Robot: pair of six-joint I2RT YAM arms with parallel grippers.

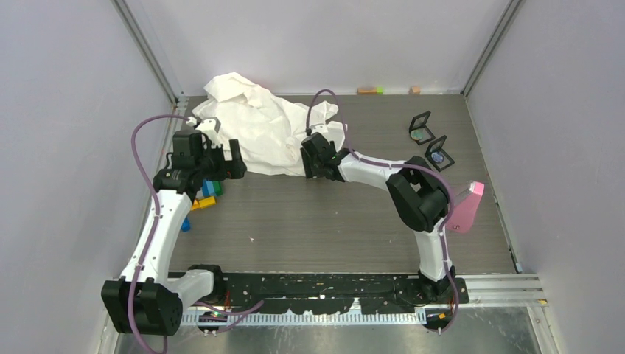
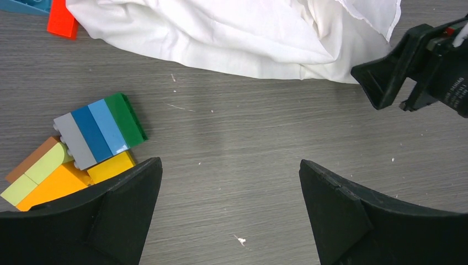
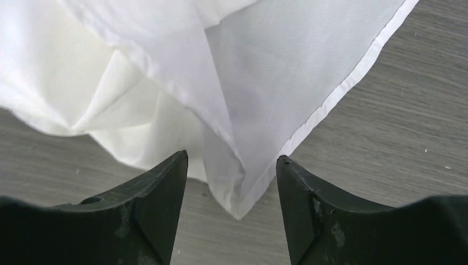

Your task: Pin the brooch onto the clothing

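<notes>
The white shirt (image 1: 262, 125) lies crumpled at the back of the table, left of centre. My right gripper (image 1: 308, 159) is open at the shirt's near right edge. In the right wrist view a hemmed corner of the shirt (image 3: 248, 110) hangs between its open fingers (image 3: 232, 165), touching neither. My left gripper (image 1: 228, 166) is open and empty at the shirt's near left edge, over bare table (image 2: 229, 182), with the shirt (image 2: 221, 33) ahead. Two small black open boxes (image 1: 421, 127) (image 1: 439, 153) at the back right each hold a small round piece, possibly brooches.
Coloured toy bricks (image 1: 206, 195) lie by the left arm, and show in the left wrist view (image 2: 94, 135). A pink object (image 1: 466, 206) sits at the right edge. Small blocks (image 1: 370, 90) lie against the back wall. My right gripper shows in the left wrist view (image 2: 419, 66).
</notes>
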